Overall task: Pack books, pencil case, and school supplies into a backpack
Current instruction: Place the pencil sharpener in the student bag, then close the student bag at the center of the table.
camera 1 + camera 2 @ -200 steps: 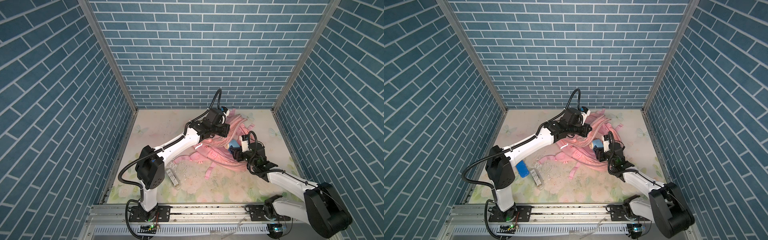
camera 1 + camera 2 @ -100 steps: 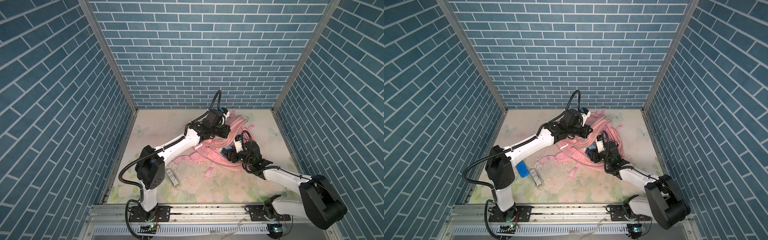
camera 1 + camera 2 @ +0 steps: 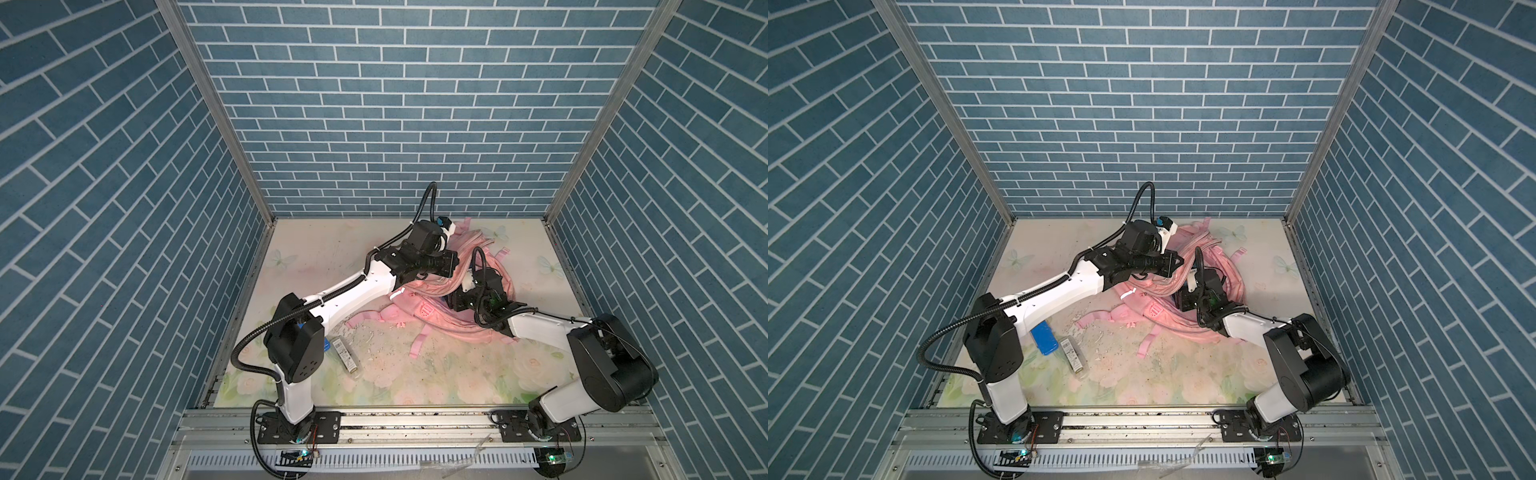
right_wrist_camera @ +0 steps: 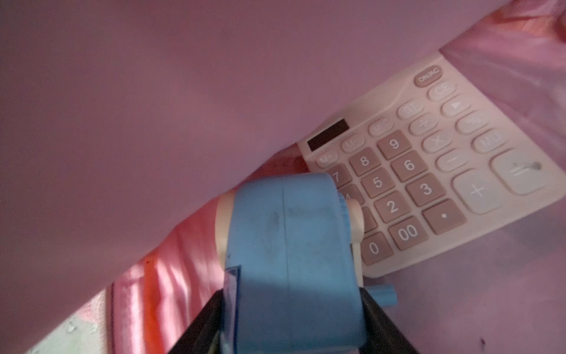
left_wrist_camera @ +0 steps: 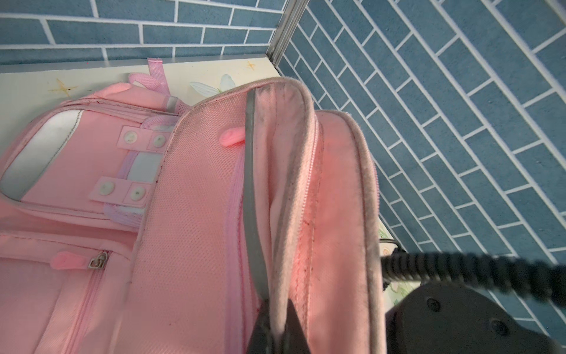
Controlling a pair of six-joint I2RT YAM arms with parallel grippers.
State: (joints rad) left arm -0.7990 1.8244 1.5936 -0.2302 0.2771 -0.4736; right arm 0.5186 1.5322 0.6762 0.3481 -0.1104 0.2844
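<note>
Backpack (image 3: 432, 311): pale pink woven fabric, mesh-lined flap, grey reflective strips, slumped near the counter's (image 3: 332, 257) far edge, right of centre. Inside: flat white calculator (image 4: 428, 171), rounded keys. Boxy light-blue plastic pencil sharpener (image 4: 291, 245) clamped between right fingers (image 4: 379, 325). Left fingers (image 5: 260, 337) pinch the flap's rim.

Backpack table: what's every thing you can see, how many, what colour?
backpack: one, pale pink, far side of the table, flap lifted.
pencil sharpener: one, light blue, inside the backpack.
calculator: one, white, inside the backpack, next to the pencil sharpener.
blue case: one, blue, on the table near the left arm's base.
clear pack: one, see-through, white label, beside the blue case.
table: one, pale flowery.
walls: three, blue brick.
left gripper: one, black, shut on the backpack's flap.
right gripper: one, black, shut on the pencil sharpener.
</note>
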